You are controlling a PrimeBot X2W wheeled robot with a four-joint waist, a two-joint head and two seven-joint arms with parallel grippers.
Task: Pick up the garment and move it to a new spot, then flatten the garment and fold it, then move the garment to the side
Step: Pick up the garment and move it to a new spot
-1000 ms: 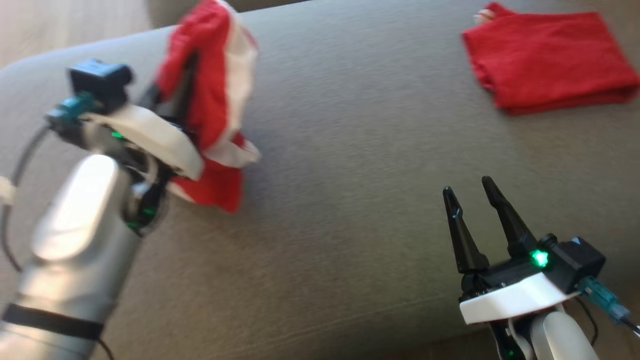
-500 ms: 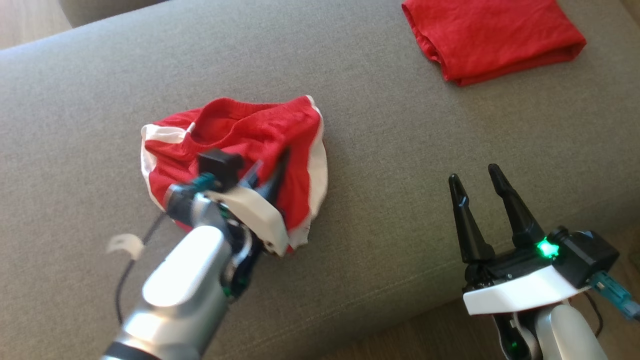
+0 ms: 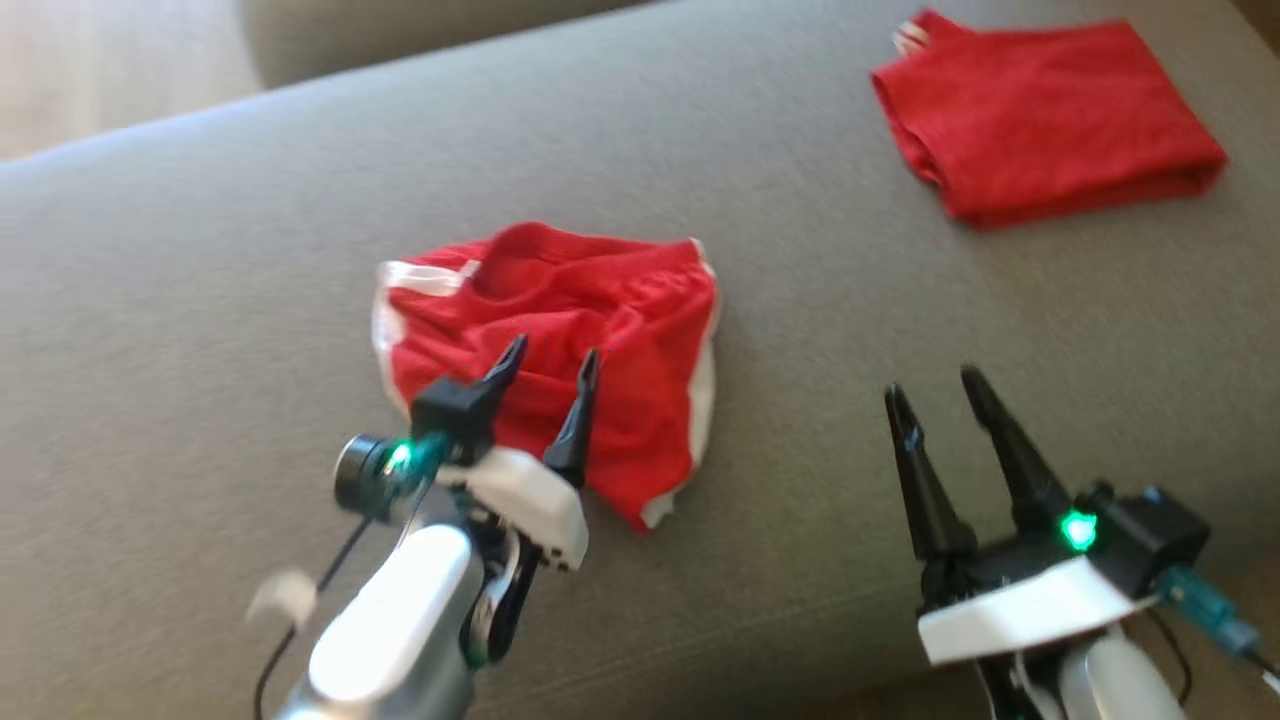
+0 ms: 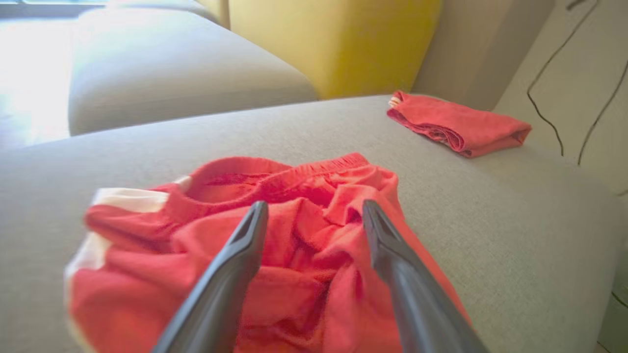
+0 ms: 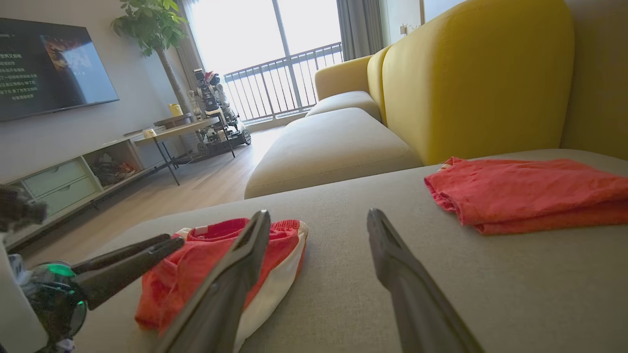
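The garment [image 3: 560, 330], red shorts with white side stripes, lies crumpled on the grey sofa cushion [image 3: 200, 300]. My left gripper [image 3: 555, 352] hangs open just over the garment's near half, with nothing held between its fingers. In the left wrist view the garment [image 4: 147, 264] bunches under and between the spread fingers of that gripper [image 4: 315, 206]. My right gripper [image 3: 930, 382] stands open and empty over bare cushion to the garment's right. The right wrist view has the garment [image 5: 196, 260] at lower left behind its own open gripper [image 5: 318, 213], with the left gripper's fingers [image 5: 127, 264] beside the cloth.
A folded red garment [image 3: 1045, 115] lies at the cushion's far right corner, also in the wrist views [image 4: 456, 125] [image 5: 530, 193]. A yellow backrest [image 5: 471, 73] rises behind it. The cushion's front edge runs below the right gripper. Wooden floor and a TV unit lie beyond.
The left gripper carried the garment down onto the cushion, then opened and let it go. It has drawn back slightly. The head camera shifted; the right gripper stayed open.
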